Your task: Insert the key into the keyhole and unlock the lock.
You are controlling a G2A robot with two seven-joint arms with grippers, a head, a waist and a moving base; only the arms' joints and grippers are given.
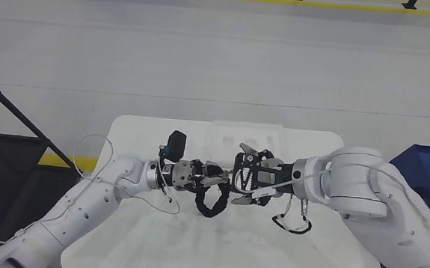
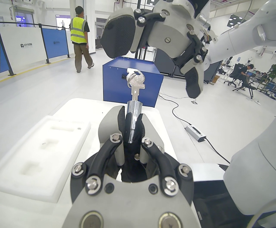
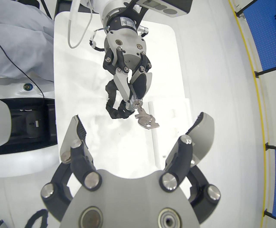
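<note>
Left wrist view: left gripper [image 2: 131, 114] fingers clamped on cable lock's chrome cylinder [image 2: 133, 127] over the table [image 2: 82, 108]; key [image 2: 136, 81] sits in its keyhole. Right gripper [image 3: 139, 124] fingers spread, near key, not touching.

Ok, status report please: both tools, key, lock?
Left tool shut on lock. Right tool open, close to key, not touching. Key sits in keyhole, not held. Nothing between them.
</note>
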